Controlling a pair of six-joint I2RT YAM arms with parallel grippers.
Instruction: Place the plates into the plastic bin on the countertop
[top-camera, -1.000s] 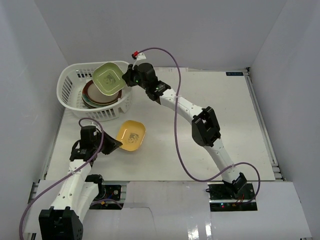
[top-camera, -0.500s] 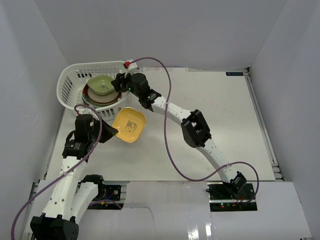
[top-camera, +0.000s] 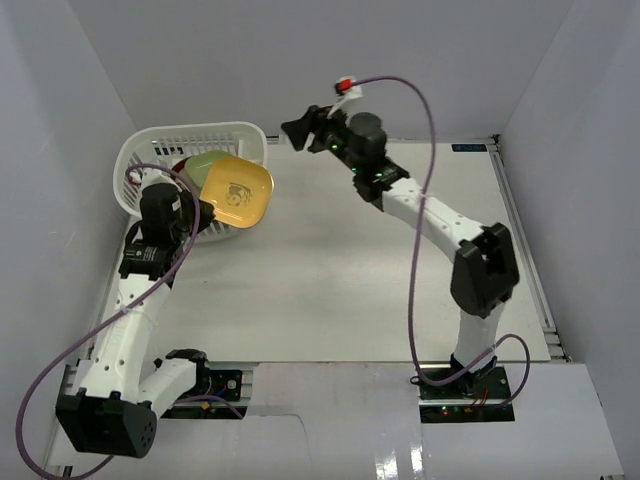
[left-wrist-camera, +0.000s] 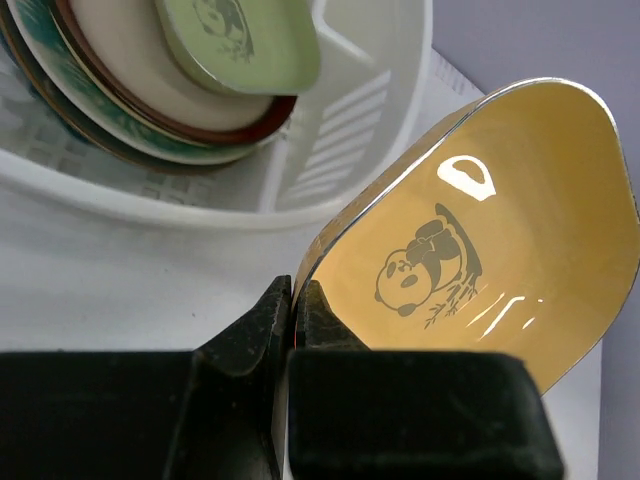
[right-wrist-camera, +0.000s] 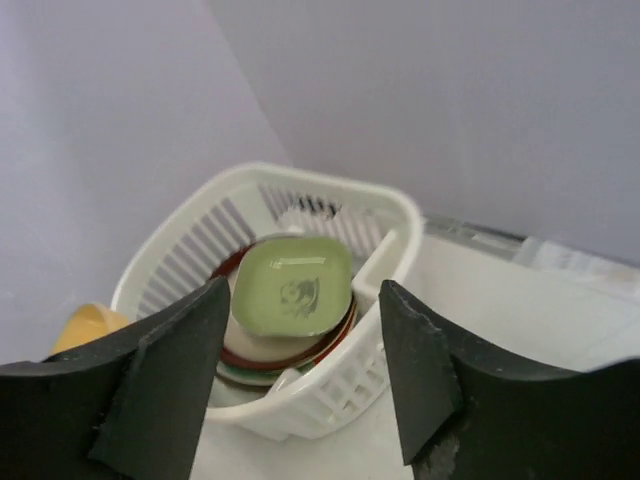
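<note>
Left gripper (left-wrist-camera: 292, 300) pinches the yellow plate (left-wrist-camera: 480, 240) by its rim, tilted over the bin (left-wrist-camera: 340, 120) wall. Carry it inward over the green plate (left-wrist-camera: 240, 40), level, lower, then release. Right gripper (top-camera: 303, 130) gapes empty.

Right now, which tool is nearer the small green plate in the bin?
Left. The left tool, shut on the small yellow plate, is at the plastic bin's near rim by the small green plate; the right tool, open, sits off the bin's right.
</note>
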